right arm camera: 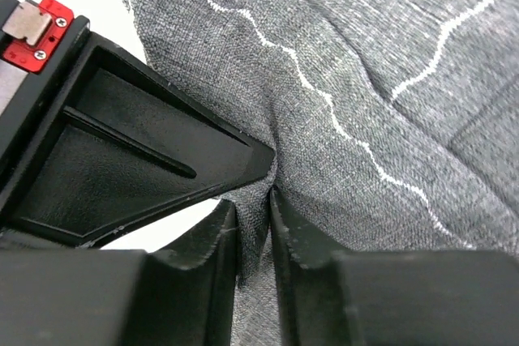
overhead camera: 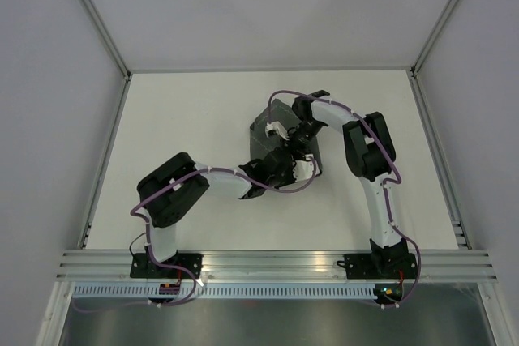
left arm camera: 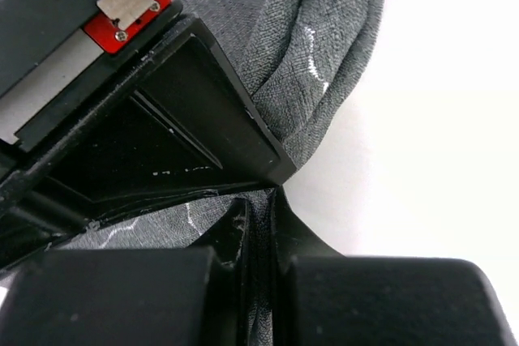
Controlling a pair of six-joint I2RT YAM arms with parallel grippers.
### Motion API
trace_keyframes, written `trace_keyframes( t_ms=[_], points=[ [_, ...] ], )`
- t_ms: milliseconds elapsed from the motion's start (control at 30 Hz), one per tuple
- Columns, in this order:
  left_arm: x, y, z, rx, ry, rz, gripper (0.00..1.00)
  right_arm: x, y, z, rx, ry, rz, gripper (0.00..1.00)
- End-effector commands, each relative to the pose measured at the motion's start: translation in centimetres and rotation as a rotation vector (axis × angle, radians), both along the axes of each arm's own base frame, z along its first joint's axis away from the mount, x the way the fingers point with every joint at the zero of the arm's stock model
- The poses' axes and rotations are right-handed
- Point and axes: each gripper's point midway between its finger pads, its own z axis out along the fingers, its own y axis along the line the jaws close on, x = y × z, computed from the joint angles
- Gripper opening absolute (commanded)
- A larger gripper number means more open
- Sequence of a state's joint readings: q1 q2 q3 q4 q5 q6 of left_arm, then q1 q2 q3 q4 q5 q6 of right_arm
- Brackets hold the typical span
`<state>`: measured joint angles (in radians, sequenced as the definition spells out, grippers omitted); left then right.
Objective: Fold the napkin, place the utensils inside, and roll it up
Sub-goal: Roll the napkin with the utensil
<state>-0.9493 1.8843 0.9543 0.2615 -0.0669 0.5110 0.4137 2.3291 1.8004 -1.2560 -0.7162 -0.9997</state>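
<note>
The dark grey napkin [overhead camera: 266, 131] lies bunched in the middle of the white table, mostly covered by both arms. My left gripper [overhead camera: 285, 161] is shut on a fold of the napkin; in the left wrist view the cloth [left arm camera: 316, 54] is pinched between the fingers [left arm camera: 258, 281]. My right gripper [overhead camera: 302, 137] is opening around another fold; in the right wrist view the cloth [right arm camera: 365, 95], with its white stitched hem, is between the fingers [right arm camera: 253, 241]. The teal-green utensils are out of view.
The white table [overhead camera: 186, 119] is bounded by grey walls at the back and sides and an aluminium rail [overhead camera: 276, 263] at the near edge. The two arms cross close together over the napkin.
</note>
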Motion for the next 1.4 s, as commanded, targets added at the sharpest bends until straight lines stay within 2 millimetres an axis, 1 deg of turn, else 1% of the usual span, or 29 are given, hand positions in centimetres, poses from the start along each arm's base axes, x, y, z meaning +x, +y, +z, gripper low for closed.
trace_keyframes(
  t_ms=[0, 167, 267, 400, 467, 600, 633, 667, 700, 733, 767, 800, 833, 867, 900, 933, 967, 1000, 1033, 1067, 1100, 1133, 1167, 1200, 1233, 1267, 1300, 1333, 1367],
  points=[
    [-1.1, 1.5, -3.2, 0.093, 0.101, -0.007, 0.02, 0.3, -3.6, -4.0, -0.158, -0.058, 0.071, 0.29],
    [-1.6, 1.1, -3.0, 0.059, 0.167, -0.03, 0.02, 0.9, -3.1, -1.5, -0.11, -0.111, 0.022, 0.51],
    [-1.5, 1.1, -2.8, 0.026, 0.212, -0.032, 0.02, 1.2, -3.0, 0.4, -0.074, -0.133, -0.017, 0.57],
    [-1.3, 1.4, -2.9, 0.005, 0.288, -0.031, 0.02, 1.8, -3.3, 2.8, -0.031, -0.192, -0.076, 0.62],
    [-1.2, 1.3, -2.7, -0.017, 0.32, -0.037, 0.02, 2.1, -3.6, 3.3, -0.016, -0.208, -0.109, 0.64],
    [-0.8, 1.4, -2.4, -0.058, 0.39, -0.035, 0.02, 2.8, -4.2, 5.3, 0.03, -0.258, -0.167, 0.64],
    [-1.2, 1.4, -2.3, -0.064, 0.438, -0.043, 0.02, 3.2, -4.5, 5.6, 0.047, -0.268, -0.186, 0.64],
    [-0.8, 1.7, -2.2, -0.077, 0.456, -0.035, 0.02, 3.1, -4.7, 5.8, 0.053, -0.271, -0.196, 0.64],
    [-0.4, 1.5, -1.9, -0.093, 0.474, -0.037, 0.02, 3.3, -4.9, 6.6, 0.069, -0.293, -0.212, 0.64],
    [-1.0, 1.5, -1.8, -0.104, 0.523, -0.049, 0.02, 3.9, -5.2, 7.0, 0.083, -0.319, -0.229, 0.65],
    [-0.7, 1.8, -1.7, -0.113, 0.547, -0.044, 0.02, 3.6, -5.5, 7.5, 0.094, -0.338, -0.236, 0.65],
    [-0.2, 1.4, -1.0, -0.131, 0.554, -0.052, 0.02, 3.7, -5.8, 7.7, 0.098, -0.357, -0.242, 0.65],
    [-0.6, 1.8, -1.4, -0.134, 0.618, -0.054, 0.02, 3.6, -6.0, 7.5, 0.104, -0.376, -0.246, 0.65],
    [-0.5, 1.7, -1.3, -0.142, 0.64, -0.057, 0.02, 3.5, -6.1, 8.4, 0.116, -0.416, -0.246, 0.65],
    [0.0, 1.4, -0.6, -0.163, 0.651, -0.064, 0.02, 3.3, -6.1, 8.6, 0.123, -0.435, -0.245, 0.65],
    [-0.1, 1.5, -0.9, -0.181, 0.706, -0.072, 0.02, 3.1, -6.2, 8.1, 0.129, -0.453, -0.246, 0.66],
    [-0.4, 1.8, -1.0, -0.184, 0.748, -0.07, 0.02, 3.0, -6.3, 9.0, 0.14, -0.494, -0.246, 0.66],
    [0.0, 1.6, -0.7, -0.198, 0.767, -0.072, 0.02, 2.9, -6.4, 9.1, 0.144, -0.511, -0.242, 0.67],
    [0.1, 1.6, -0.5, -0.219, 0.798, -0.079, 0.02, 2.5, -6.5, 8.5, 0.147, -0.524, -0.239, 0.67],
    [-0.4, 1.9, -1.4, -0.206, 0.846, -0.072, 0.02, 2.4, -6.7, 9.2, 0.156, -0.568, -0.229, 0.66],
    [-0.2, 1.5, -0.9, -0.225, 0.865, -0.089, 0.02, 2.6, -6.7, 9.4, 0.168, -0.609, -0.224, 0.67],
    [0.0, 1.6, -0.9, -0.232, 0.881, -0.088, 0.02, 1.7, -6.9, 8.5, 0.16, -0.604, -0.22, 0.68],
    [0.0, 1.6, -1.4, -0.227, 0.923, -0.078, 0.02, 1.6, -7.1, 9.0, 0.156, -0.65, -0.219, 0.68],
    [-0.3, 1.4, -1.2, -0.243, 0.96, -0.096, 0.02, 2.0, -7.0, 9.3, 0.162, -0.7, -0.216, 0.68],
    [-0.3, 1.6, -1.4, -0.25, 0.992, -0.093, 0.02, 1.0, -6.9, 8.3, 0.151, -0.697, -0.203, 0.68],
    [0.0, 1.3, -1.6, -0.259, 1.015, -0.099, 0.02, 0.8, -6.7, 8.8, 0.153, -0.737, -0.196, 0.68],
    [-0.6, 1.2, -1.4, -0.271, 1.069, -0.111, 0.02, 1.2, -6.2, 8.9, 0.147, -0.794, -0.183, 0.68],
    [-0.5, 1.3, -1.4, -0.281, 1.091, -0.109, 0.02, 0.3, -6.1, 8.4, 0.141, -0.808, -0.173, 0.68],
    [0.0, 0.9, -1.0, -0.295, 1.098, -0.119, 0.02, 0.2, -6.0, 8.3, 0.133, -0.832, -0.166, 0.68]
  ],
)
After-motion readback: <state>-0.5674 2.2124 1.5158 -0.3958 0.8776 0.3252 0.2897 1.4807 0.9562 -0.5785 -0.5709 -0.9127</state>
